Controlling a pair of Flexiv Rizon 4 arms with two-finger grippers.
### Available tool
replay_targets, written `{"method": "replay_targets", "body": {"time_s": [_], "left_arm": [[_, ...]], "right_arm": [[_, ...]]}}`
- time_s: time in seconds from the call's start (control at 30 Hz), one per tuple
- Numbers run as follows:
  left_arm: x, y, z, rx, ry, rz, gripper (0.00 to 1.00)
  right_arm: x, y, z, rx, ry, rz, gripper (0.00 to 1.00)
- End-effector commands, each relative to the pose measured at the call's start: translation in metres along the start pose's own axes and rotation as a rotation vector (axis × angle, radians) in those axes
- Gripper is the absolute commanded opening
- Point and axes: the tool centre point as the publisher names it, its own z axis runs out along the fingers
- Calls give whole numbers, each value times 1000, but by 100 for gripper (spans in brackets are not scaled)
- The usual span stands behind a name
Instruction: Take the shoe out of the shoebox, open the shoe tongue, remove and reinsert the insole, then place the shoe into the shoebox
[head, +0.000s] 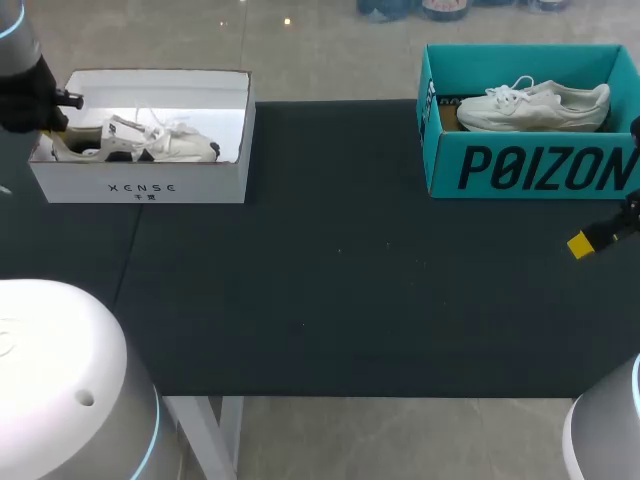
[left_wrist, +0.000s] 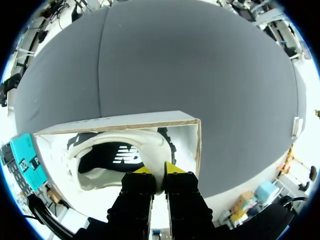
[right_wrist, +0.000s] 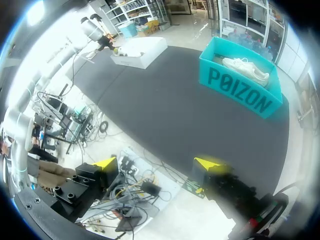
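Note:
A white shoebox (head: 140, 185) stands at the table's far left with a white and black shoe (head: 150, 140) lying inside. My left gripper (head: 62, 125) is down in the box's left end. In the left wrist view that gripper (left_wrist: 159, 172) is shut on the heel rim of the shoe (left_wrist: 115, 155), inside the white shoebox (left_wrist: 120, 121). My right gripper (head: 590, 240) hangs near the table's right edge, only one yellow tip showing. In its own view the right gripper (right_wrist: 157, 164) is open and holds nothing, out past the table's edge.
A teal shoebox (head: 530, 165) with a white sneaker (head: 540, 105) in it stands at the far right, just behind my right gripper; the teal shoebox (right_wrist: 240, 95) and the white shoebox (right_wrist: 140, 52) both show in the right wrist view. Dark tabletop (head: 330, 260) lies between the boxes.

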Motion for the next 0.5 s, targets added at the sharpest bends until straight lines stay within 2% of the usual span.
{"method": "replay_targets", "body": {"time_s": [0.03, 0.33, 0.37, 0.43, 0.47, 0.5], "left_arm": [[2, 3, 3, 2, -2, 1, 0], [0, 7, 6, -2, 2, 24, 0], [0, 8, 6, -3, 3, 23, 11], [0, 9, 6, -6, 4, 22, 25], [-1, 10, 5, -8, 5, 22, 37], [-1, 11, 5, -11, 5, 24, 40]], "right_arm": [[-1, 2, 1, 5, 1, 2, 100], [-1, 2, 1, 5, 1, 2, 100], [-1, 2, 1, 5, 1, 2, 100], [-1, 2, 1, 5, 1, 2, 100], [-1, 2, 1, 5, 1, 2, 100], [-1, 2, 1, 5, 1, 2, 100]]}}
